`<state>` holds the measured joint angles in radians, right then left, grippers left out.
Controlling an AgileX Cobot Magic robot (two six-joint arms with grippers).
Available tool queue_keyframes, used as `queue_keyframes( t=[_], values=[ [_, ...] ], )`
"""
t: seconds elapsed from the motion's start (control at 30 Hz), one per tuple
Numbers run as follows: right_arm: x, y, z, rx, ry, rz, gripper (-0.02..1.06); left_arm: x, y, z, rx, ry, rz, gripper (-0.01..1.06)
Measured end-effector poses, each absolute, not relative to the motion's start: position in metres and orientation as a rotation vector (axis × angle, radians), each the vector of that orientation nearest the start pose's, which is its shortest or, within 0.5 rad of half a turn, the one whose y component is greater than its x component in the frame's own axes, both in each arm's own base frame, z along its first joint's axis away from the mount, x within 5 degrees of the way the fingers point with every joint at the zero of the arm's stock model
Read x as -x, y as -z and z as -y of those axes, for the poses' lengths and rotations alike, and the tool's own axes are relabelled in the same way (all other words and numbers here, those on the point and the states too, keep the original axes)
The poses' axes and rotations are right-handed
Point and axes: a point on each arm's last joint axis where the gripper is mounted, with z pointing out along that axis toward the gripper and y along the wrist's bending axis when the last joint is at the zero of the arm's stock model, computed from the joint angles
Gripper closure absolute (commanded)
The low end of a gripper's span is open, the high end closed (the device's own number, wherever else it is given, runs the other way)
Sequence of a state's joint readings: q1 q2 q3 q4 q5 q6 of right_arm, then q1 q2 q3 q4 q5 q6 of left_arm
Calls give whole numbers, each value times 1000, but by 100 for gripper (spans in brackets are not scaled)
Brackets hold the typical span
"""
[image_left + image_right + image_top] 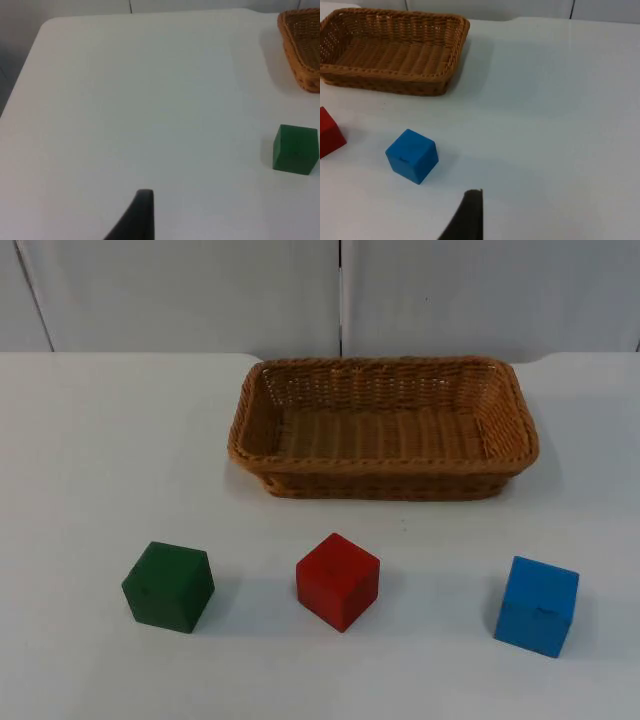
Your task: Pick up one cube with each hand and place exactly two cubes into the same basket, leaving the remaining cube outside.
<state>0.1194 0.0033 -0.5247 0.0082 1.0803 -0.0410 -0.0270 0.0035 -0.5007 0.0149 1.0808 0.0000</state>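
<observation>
Fingers: one black fingertip of the left gripper (142, 212) stands over bare white table (80, 460), with nothing against it; whether these fingers are released or clenched I cannot tell. Same for the right gripper (470, 212): a single dark fingertip above bare table, holding nothing that can be seen, spread of the fingers not readable.

Basket (383, 427): brown wicker, rectangular, at the far middle of the table near the grey wall (180, 290). Nothing inside; woven floor fully visible.

Three cubes sit in a row on the table, nearer than the basket, well apart from one another and from it:
- green cube (168, 585), left end of the row, turned slightly so one corner faces forward. In the left wrist view the green cube (295, 149) lies off to the side of the fingertip, well apart from it, and a corner of the basket (302, 47) lies beyond.
- red cube (338, 580), middle, in front of the basket, also rotated.
- blue cube (537, 605), right end. In the right wrist view the blue cube (412, 156) sits near the fingertip but not touching; an edge of the red cube (330, 135) lies past it, and the basket (390, 50) farther off.

All three cubes rest flat on the table, outside the basket.
</observation>
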Motion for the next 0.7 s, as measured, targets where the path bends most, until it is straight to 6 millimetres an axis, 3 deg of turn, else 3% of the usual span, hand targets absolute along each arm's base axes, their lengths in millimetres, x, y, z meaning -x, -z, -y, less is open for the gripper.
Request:
queue_keyframes(
  t=[0.2, 0.47, 0.7],
  values=[
    [12, -302, 1, 163, -59, -1991, 19, 6, -277, -1, -28, 10, -2063, 0],
    [-6, -325, -1, 168, -57, -2054, 19, 18, -305, 0, -26, 18, -1952, 0],
    [-19, -336, -3, 168, -57, -2063, 19, 20, -315, 0, -27, 27, -1929, 0]
  ],
)
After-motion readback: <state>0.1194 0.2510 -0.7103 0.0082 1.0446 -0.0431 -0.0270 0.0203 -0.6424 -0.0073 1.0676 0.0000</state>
